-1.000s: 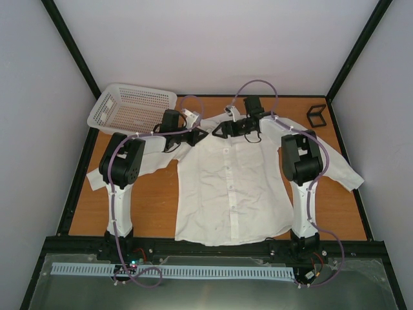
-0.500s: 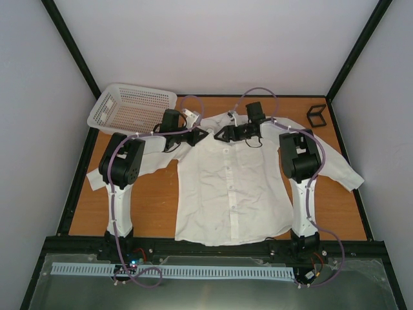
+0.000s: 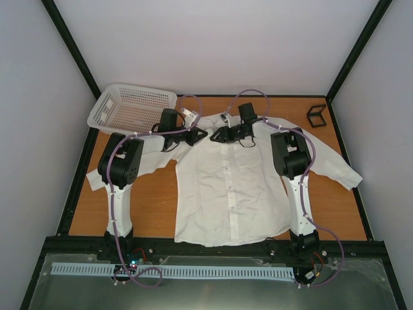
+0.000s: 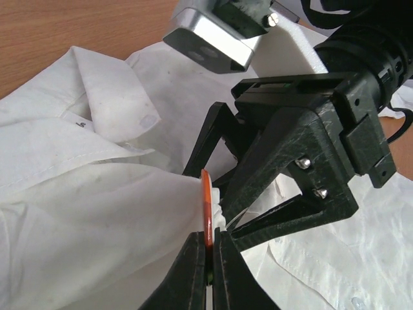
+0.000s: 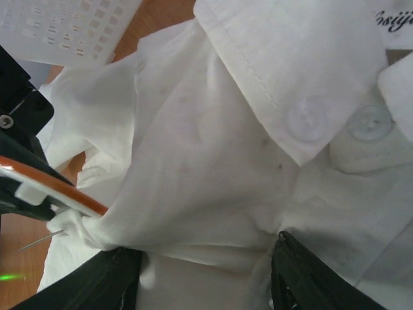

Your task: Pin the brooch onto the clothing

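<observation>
From above I count one shirt (image 3: 229, 194) spread on the table (image 3: 151, 194), one basket (image 3: 132, 106), one black frame cube (image 3: 316, 115) and my two arms, with the left gripper (image 3: 201, 135) and right gripper (image 3: 217, 135) nose to nose at the collar. The left wrist camera shows the single brooch (image 4: 206, 206) upright and edge-on, clamped in the left jaws, its face against bunched shirt. On the right wrist camera the right jaws stand wide apart astride that bunch, and the brooch's pin (image 5: 40, 241) sticks out through the cloth, so I judge the left arm must have driven it.
</observation>
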{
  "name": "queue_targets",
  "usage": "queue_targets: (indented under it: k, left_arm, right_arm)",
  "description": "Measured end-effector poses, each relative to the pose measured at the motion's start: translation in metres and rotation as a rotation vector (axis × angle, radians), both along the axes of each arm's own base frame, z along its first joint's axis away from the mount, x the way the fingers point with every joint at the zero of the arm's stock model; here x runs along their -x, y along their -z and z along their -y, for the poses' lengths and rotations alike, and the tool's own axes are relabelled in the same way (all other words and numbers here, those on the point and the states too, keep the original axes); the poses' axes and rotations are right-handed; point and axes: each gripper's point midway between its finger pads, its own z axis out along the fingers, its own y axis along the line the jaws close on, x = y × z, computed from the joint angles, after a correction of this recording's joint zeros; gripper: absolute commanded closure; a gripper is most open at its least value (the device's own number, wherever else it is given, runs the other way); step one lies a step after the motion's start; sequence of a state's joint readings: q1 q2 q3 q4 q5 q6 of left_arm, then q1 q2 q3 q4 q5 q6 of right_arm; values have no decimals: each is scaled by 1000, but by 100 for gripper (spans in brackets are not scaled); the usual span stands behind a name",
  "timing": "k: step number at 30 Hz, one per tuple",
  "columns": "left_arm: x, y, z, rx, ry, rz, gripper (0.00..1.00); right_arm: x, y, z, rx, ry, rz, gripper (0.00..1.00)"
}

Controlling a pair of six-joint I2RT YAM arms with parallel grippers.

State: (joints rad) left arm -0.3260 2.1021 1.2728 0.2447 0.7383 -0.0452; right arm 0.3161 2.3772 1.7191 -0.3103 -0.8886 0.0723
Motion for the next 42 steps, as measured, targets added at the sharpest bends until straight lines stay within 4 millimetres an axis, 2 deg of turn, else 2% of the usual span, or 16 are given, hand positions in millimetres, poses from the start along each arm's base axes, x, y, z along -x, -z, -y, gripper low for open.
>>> queue_targets:
  k: [7, 11, 27, 35, 42]
  left_arm:
    - [1, -2, -1, 12, 11, -3, 99]
    - [0, -3, -5, 27, 13, -15, 99]
    - [1, -7, -8, 61, 19, -40, 99]
    - [1, -7, -8, 64, 23, -43, 99]
    - [2, -8, -7, 68, 28, -41, 99]
  right_arm:
    - [2, -1, 2, -13, 8, -9, 30]
    - [9, -7, 6, -23, 25, -10, 27]
    - [5, -30, -2, -138, 25, 11, 34]
    - [7, -17, -4, -153, 19, -34, 36]
    - [5, -19, -6, -168, 15, -39, 33]
